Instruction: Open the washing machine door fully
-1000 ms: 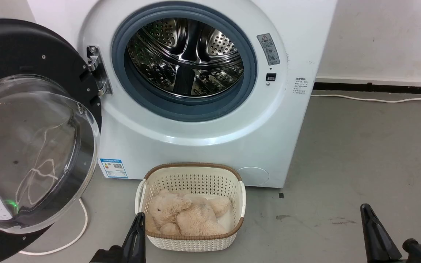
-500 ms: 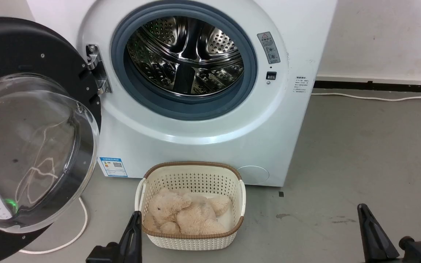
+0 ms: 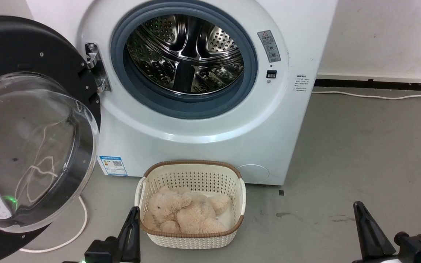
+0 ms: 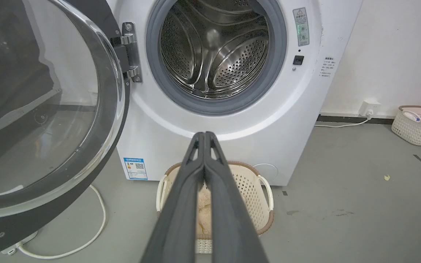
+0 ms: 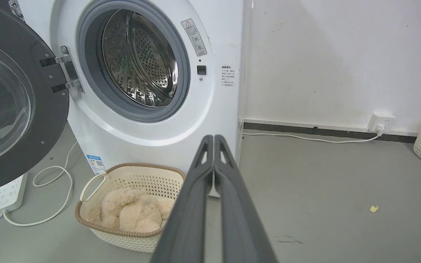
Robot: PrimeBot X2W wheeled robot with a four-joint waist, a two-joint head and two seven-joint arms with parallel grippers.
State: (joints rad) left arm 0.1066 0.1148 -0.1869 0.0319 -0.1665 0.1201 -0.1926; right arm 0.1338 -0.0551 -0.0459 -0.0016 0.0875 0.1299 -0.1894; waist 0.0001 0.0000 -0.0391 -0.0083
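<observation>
left gripper (image 4: 204, 135): two long dark grey fingers (image 4: 181, 204), tapering to the tip, slim cutout near each tip. right gripper (image 5: 213, 137) same build. black wrist housing (image 3: 101, 252), small green light (image 3: 82, 261) on left one

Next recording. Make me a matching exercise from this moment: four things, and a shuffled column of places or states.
Things:
1. large round glossy black washing machine door with a clear glass bowl
2. cream perforated plastic basket with a brown rim
3. beige plush toy
4. left gripper

Places or states:
A. fingers pressed together
B. swung wide open
C. standing on the grey floor
D. lying in the basket

Pairs: 1-B, 2-C, 3-D, 4-A
</observation>
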